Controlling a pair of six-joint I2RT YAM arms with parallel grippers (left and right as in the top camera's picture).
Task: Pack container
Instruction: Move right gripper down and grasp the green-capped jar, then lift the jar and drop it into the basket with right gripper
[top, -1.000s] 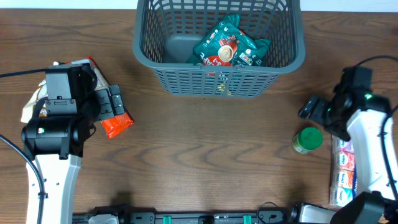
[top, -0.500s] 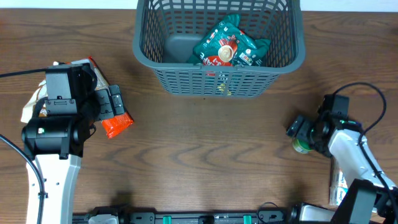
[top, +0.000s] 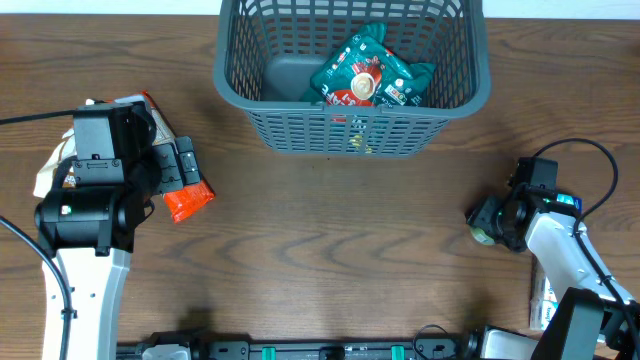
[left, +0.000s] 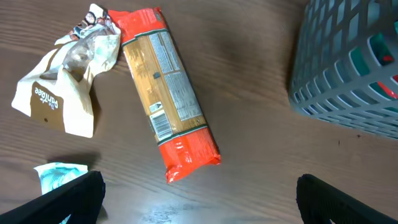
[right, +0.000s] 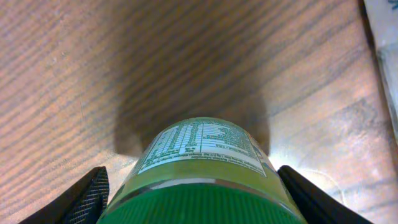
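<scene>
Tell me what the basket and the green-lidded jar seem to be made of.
The basket looks like moulded plastic, matte dark grey: lattice slots and a thick rolled rim. The jar is glossy, plastic or glass, can't tell which, with a printed label; its green lid is finely ridged, likely plastic.

place: robotics lab | signs: wooden table (top: 320, 250), robot arm (top: 85, 215), trailing cable (top: 35, 118)

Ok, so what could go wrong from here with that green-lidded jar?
1. The right gripper holds the jar by its lid; a round jar could tip or slip when lifted.
2. The teal packets already fill much of the basket; dropped on them, the jar may crush them or roll.
</scene>
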